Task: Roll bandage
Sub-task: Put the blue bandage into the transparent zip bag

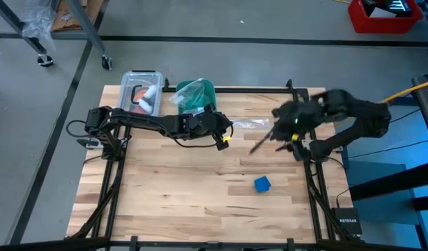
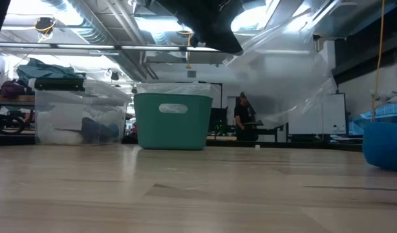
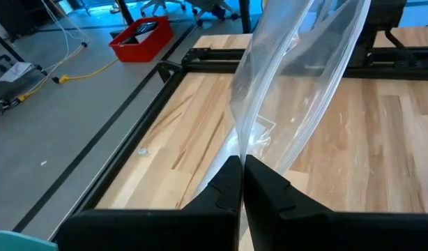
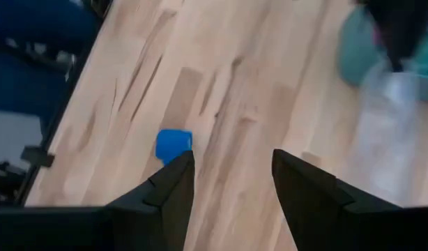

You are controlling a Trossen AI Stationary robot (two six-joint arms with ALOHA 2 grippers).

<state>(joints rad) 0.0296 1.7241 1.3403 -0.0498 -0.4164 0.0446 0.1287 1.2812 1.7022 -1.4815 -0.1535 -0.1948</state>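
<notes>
The bandage [image 1: 262, 183] is a small bright blue roll lying on the wooden table near its front right; it also shows in the right wrist view [image 4: 173, 145] and at the low view's right edge [image 2: 384, 145]. No gripper touches it. My right gripper [image 4: 233, 164] hovers open above the table, with the roll just beyond one fingertip. My left gripper [image 3: 242, 171] is at the table's middle [image 1: 228, 131], shut on a clear plastic bag [image 3: 297, 84]. My left gripper pinches a gathered part of the clear plastic bag [image 3: 243, 150] between its two shut fingers. The film spreads out beyond the fingertips. In the low view the bag [image 2: 282, 77] hangs in the air, clear of the table.
A teal bin [image 1: 196, 96] and a clear lidded box [image 1: 144, 90] stand at the table's far edge, left of the middle. The bare wood at the table's near left [image 1: 158, 195] is free room. A person [image 2: 242, 116] stands far off in the room.
</notes>
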